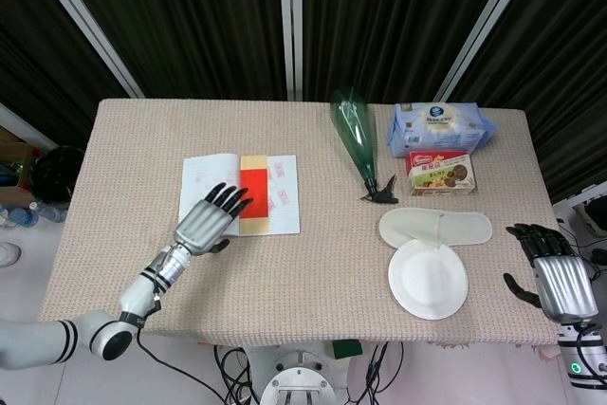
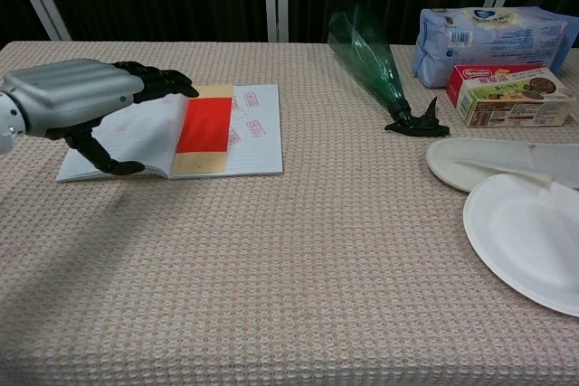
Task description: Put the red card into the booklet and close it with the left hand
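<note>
The booklet (image 1: 205, 177) (image 2: 258, 142) lies open on the left part of the table. The red card (image 1: 254, 183) (image 2: 206, 124) with tan ends rests on its right page near the spine. My left hand (image 1: 206, 221) (image 2: 77, 101) hovers open, palm down with fingers spread, above the booklet's near left edge and holds nothing. Its fingertips reach toward the card's left side. My right hand (image 1: 552, 274) is open over the table's right edge, far from the booklet; the chest view does not show it.
A green plastic bottle (image 1: 356, 136) (image 2: 369, 56) lies at centre back. A blue tissue pack (image 1: 438, 127) (image 2: 493, 32) and a biscuit box (image 1: 441, 174) (image 2: 509, 93) sit at back right. A white slipper (image 1: 435, 227) (image 2: 507, 162) and paper plate (image 1: 428, 279) (image 2: 529, 239) lie at front right.
</note>
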Controlling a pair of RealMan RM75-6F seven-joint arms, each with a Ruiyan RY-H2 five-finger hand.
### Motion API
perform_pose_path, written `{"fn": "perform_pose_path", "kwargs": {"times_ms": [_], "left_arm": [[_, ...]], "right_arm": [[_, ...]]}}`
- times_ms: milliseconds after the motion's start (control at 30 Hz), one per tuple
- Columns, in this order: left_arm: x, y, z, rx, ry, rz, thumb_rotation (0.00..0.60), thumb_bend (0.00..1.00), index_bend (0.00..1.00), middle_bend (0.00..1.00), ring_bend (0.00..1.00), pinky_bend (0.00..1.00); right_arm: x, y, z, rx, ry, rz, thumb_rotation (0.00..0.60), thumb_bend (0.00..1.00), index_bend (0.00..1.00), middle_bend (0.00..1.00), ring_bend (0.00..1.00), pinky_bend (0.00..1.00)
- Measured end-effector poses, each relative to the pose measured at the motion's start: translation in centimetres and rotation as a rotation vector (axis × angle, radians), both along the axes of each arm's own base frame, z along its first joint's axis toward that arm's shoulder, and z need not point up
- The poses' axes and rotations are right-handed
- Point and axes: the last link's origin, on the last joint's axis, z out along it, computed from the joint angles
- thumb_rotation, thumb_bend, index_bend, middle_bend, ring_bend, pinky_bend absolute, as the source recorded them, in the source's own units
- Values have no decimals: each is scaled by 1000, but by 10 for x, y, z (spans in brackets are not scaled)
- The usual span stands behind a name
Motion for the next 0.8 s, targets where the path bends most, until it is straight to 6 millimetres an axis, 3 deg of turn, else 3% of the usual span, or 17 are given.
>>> {"fn": "perform_pose_path", "kwargs": {"times_ms": [300, 800], "left_arm": [[-13, -1, -17, 44, 33, 10, 600, 232, 70, 0, 1, 45], [-27, 4, -26, 99, 76, -16, 600, 233, 55, 0, 0, 45]], "right_arm": [[3, 3, 2, -5, 5, 7, 600, 208, 211, 167, 144, 197], [6, 6, 2, -10, 9, 6, 600, 208, 211, 167, 144, 197]]}}
